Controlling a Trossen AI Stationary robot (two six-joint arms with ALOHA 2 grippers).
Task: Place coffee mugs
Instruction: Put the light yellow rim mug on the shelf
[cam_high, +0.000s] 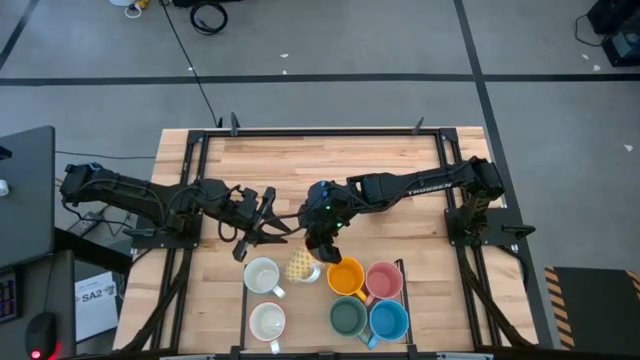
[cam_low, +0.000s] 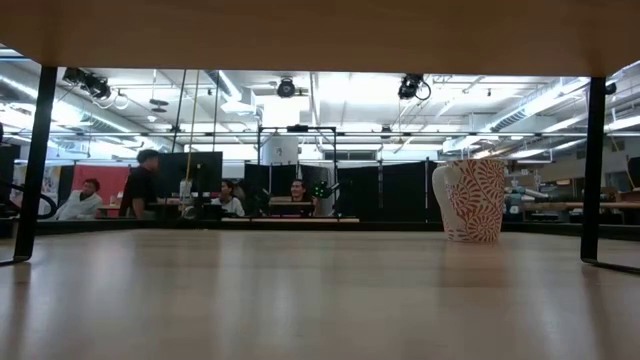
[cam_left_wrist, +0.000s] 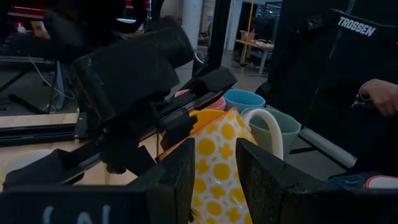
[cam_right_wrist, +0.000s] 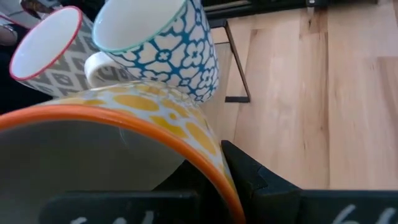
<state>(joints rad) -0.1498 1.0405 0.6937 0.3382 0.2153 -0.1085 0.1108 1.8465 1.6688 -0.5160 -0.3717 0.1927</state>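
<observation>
the right claw (cam_high: 318, 250) is pinched on the rim of the yellow patterned mug (cam_high: 301, 266), one finger inside and one outside, holding it near the middle of the wooden surface (cam_high: 400, 225) between the cream mug (cam_high: 262, 275) and the orange mug (cam_high: 345, 277). the left claw (cam_high: 262, 232) hangs just beside it with its fingers spread and nothing between them. right of the orange mug sits the pink mug (cam_high: 384, 280), with the dark green mug (cam_high: 348, 317) and the blue mug (cam_high: 388, 320) nearer the front edge. a second cream mug (cam_high: 267, 322) stands in front of the first. in the low view, a red-and-white patterned mug (cam_low: 470, 200) stands upright on the surface.
</observation>
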